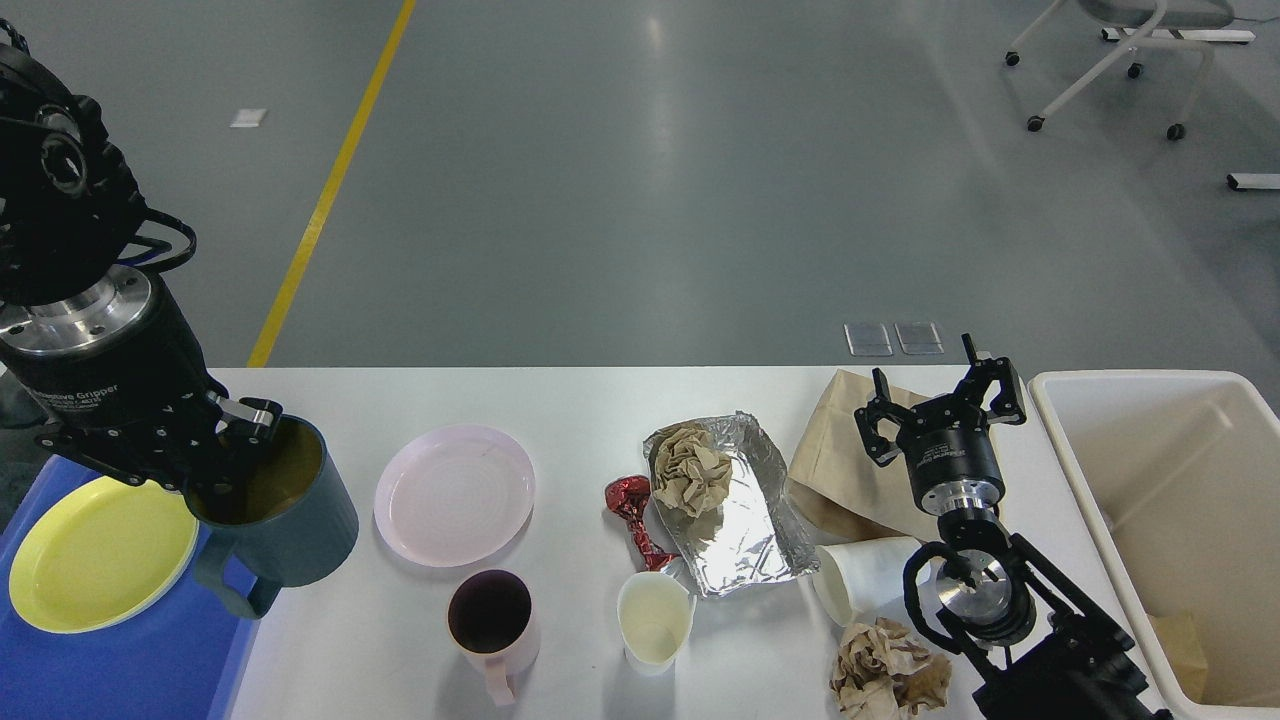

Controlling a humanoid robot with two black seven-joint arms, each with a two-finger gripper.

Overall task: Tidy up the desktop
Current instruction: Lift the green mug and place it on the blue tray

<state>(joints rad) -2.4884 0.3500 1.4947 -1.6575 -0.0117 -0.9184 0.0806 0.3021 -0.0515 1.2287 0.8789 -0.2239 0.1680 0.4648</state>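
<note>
Desktop surface fills the lower half of the head view, its long axis running left to right across the frame, with the blue tray at lower left and the cream bin at lower right.

Your left end effector sits at middle left, clamped on the rim of the dark green mug, one finger inside and one outside. The mug hangs upright, mouth up, handle pointing down toward the bottom edge, over the tray's right edge. The yellow plate lies in the tray just left of it. I judge the coming move is a set-down into the tray, so you must shift left and down, keeping clear of the plate.

Your right end effector stands at middle right, fingers spread wide and holding nothing, over the brown paper bag. The foil tray, the white paper cup on its side and the crumpled paper lie nearer this arm, with the bin to its right. The pink plate, pink mug and cream cup lie between the two arms.
</note>
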